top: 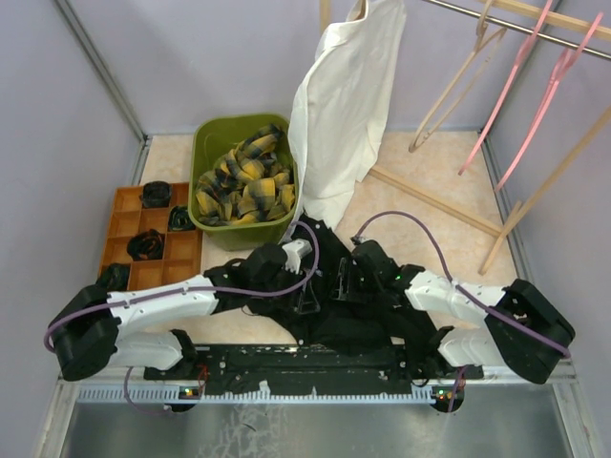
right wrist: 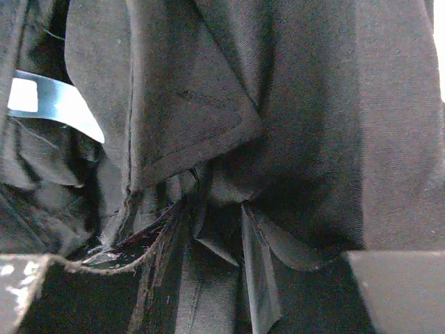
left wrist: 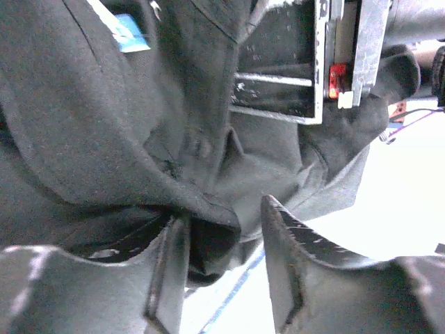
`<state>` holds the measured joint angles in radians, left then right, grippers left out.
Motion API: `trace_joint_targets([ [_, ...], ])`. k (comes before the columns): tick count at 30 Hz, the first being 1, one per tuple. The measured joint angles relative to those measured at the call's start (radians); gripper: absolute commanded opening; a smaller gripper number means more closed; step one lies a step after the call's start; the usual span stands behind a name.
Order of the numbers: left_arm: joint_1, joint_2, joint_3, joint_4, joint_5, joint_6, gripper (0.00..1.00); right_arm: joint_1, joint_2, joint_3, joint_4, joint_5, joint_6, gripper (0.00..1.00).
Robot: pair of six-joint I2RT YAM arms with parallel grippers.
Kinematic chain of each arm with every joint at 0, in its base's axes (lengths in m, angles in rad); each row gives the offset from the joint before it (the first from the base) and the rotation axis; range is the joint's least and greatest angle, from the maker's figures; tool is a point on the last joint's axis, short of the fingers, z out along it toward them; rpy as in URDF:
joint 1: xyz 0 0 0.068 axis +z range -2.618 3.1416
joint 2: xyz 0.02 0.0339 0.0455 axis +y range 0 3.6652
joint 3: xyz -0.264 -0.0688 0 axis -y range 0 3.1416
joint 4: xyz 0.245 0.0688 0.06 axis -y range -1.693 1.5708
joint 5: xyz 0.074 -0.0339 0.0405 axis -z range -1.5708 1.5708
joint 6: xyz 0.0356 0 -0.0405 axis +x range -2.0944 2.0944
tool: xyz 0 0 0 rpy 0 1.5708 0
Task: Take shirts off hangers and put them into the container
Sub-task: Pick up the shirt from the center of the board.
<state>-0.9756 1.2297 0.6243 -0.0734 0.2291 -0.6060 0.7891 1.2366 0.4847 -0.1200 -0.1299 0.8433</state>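
Crumpled black shirt (left wrist: 104, 125), left end effector (left wrist: 222, 212) half-open round fold, right end effector (right wrist: 208, 257) unclear

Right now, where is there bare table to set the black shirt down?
Bare: tabletop between the white shirt, the wooden bar and the right arm. Crowded: the container, piled with the plaid shirt; the orange tray beside it.

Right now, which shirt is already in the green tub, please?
The yellow-and-black plaid shirt; the white shirt hangs, the black shirt lies outside the tub.
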Motion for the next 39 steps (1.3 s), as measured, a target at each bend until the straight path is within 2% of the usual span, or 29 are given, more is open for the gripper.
trace_joint_targets([
  [2,-0.024,0.018,0.000,0.007,0.000,-0.008,0.69,0.002,-0.002,0.002,0.001,0.006,0.004,0.37],
  [4,-0.028,0.035,0.000,0.015,-0.003,-0.017,0.84,0.003,-0.013,0.002,-0.007,0.021,0.006,0.37],
  [8,-0.029,0.088,0.019,-0.007,-0.047,-0.022,0.97,0.003,-0.074,0.000,-0.015,0.053,0.006,0.38],
  [13,-0.038,0.187,0.121,-0.111,-0.168,-0.013,0.99,0.003,-0.145,0.000,-0.053,0.096,0.007,0.41],
  [21,-0.053,0.369,0.249,-0.213,-0.317,0.000,0.99,0.005,-0.311,0.001,-0.212,0.220,0.009,0.45],
  [23,-0.072,0.417,0.296,-0.228,-0.367,0.002,0.92,0.006,-0.374,0.002,-0.247,0.263,0.018,0.46],
  [24,-0.082,0.436,0.315,-0.237,-0.393,0.004,0.83,0.006,-0.406,0.002,-0.265,0.286,0.023,0.46],
  [27,-0.127,0.491,0.359,-0.282,-0.510,0.019,0.48,0.006,-0.496,0.002,-0.313,0.353,0.037,0.46],
  [32,-0.184,0.523,0.381,-0.319,-0.654,0.001,0.04,0.006,-0.627,-0.016,-0.361,0.442,0.069,0.46],
  [33,-0.201,0.523,0.383,-0.334,-0.692,-0.007,0.00,0.006,-0.646,-0.024,-0.369,0.453,0.076,0.46],
  [36,-0.218,0.511,0.387,-0.385,-0.730,-0.019,0.00,0.006,-0.690,-0.042,-0.396,0.477,0.095,0.48],
  [39,-0.240,0.459,0.394,-0.523,-0.777,-0.021,0.00,0.006,-0.700,-0.053,-0.411,0.485,0.111,0.50],
])
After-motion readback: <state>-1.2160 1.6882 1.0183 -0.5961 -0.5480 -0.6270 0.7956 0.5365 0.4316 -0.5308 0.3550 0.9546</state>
